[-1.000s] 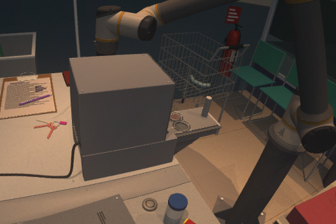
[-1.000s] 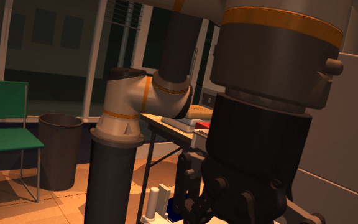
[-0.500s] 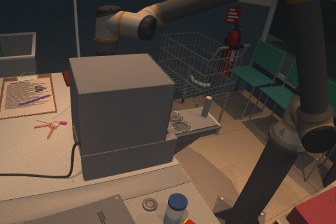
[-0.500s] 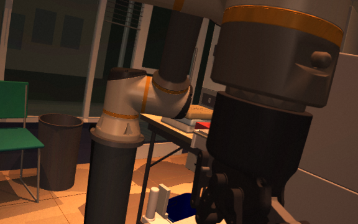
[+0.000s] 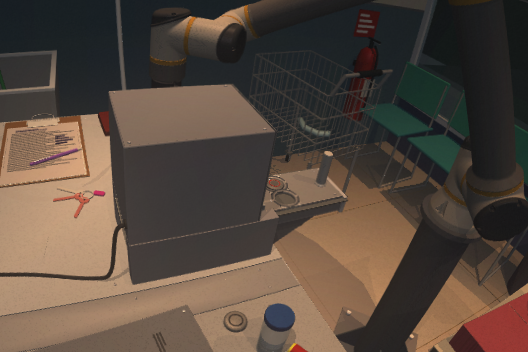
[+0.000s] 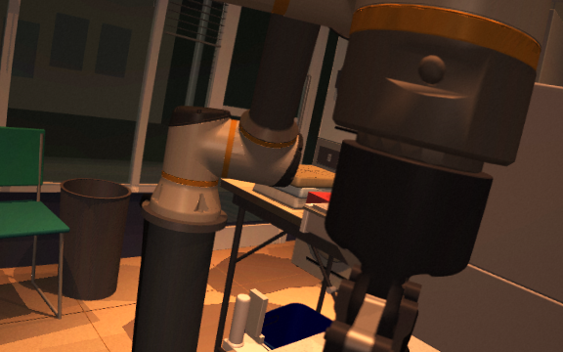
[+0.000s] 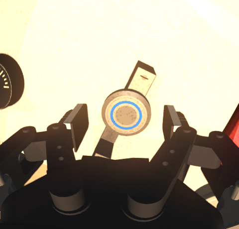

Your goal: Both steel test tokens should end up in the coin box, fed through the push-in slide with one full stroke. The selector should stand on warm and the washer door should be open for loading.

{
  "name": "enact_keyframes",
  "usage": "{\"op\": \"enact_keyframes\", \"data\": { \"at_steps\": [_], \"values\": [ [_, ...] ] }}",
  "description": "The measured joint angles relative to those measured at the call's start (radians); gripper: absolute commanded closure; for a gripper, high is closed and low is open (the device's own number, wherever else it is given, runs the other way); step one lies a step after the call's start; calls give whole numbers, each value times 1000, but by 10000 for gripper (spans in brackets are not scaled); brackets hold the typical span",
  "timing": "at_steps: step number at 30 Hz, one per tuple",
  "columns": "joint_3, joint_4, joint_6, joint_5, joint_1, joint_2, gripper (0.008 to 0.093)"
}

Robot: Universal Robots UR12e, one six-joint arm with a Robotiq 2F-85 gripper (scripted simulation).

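Observation:
The washer's front is hidden from the side camera behind its grey box body (image 5: 192, 156). The push-in slide tray (image 5: 305, 195) sticks out on the box's right side. It has two round pockets (image 5: 280, 191) and an upright grey handle (image 5: 325, 167). One pocket shows a reddish ring; I cannot tell whether tokens lie in them. In the wrist camera the selector knob (image 7: 126, 112) has a blue ring and a bar-shaped pointer (image 7: 140, 77) slanting up to the right. A dark dial (image 7: 8, 82) sits at the left. My gripper (image 7: 124, 119) faces the knob, straddling it, open and empty.
A wire laundry cart (image 5: 312, 101) stands behind the slide, with green chairs (image 5: 410, 111) and a fire extinguisher (image 5: 365, 71) beyond. A clipboard (image 5: 42, 148), keys (image 5: 77, 199) and a black cable (image 5: 60, 271) lie left of the washer. A blue-capped jar (image 5: 276, 328) stands in front.

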Motion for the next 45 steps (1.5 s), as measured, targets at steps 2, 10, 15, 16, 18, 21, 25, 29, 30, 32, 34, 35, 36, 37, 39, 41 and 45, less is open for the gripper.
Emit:
{"op": "enact_keyframes", "data": {
  "at_steps": [2,10,15,16,18,21,25,29,30,32,34,35,36,37,39,41,45],
  "values": [
    [0,0,85,0,0,0,334],
    [-1,1,338,0,0,-1,334],
    [-1,2,415,0,0,-1,334],
    [-1,2,423,0,0,-1,334],
    [-1,2,433,0,0,-1,334],
    [-1,2,438,0,0,-1,334],
    [-1,1,439,0,0,-1,334],
    [1,-3,440,0,0,2,334],
    [2,-5,440,0,0,3,334],
    [5,-10,440,0,0,5,334],
    [7,-15,440,0,0,8,334],
    [8,-18,440,0,0,10,334],
    [10,-20,440,0,0,11,334],
    [11,-22,440,0,0,12,334],
    [12,-26,440,0,0,14,334],
    [13,-28,441,0,0,16,334],
    [13,-29,441,0,0,16,334]
  ]
}}
